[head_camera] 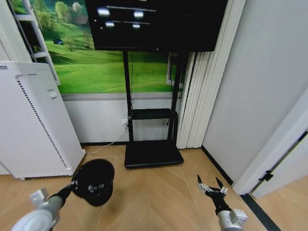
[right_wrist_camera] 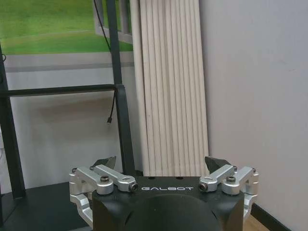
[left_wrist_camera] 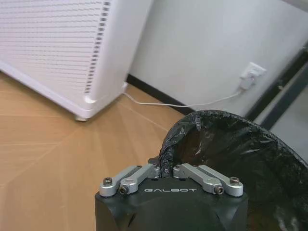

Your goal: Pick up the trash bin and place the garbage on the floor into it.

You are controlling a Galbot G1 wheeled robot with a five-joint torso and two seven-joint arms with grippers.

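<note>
A: Any readable text around me?

B: Just my own branding. "GALBOT" in pale letters on the black housing of my left gripper (left_wrist_camera: pixel 166 169), and the same word on my right gripper (right_wrist_camera: pixel 163 166). Nothing else is legible.

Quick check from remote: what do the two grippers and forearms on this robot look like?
Both match: the left gripper and right gripper have a black body printed GALBOT in white, silver metal linkages with dark screws, and black-tipped jaws. In the head view, each forearm is light grey and rounded, narrowing to black at the wrist.
</note>
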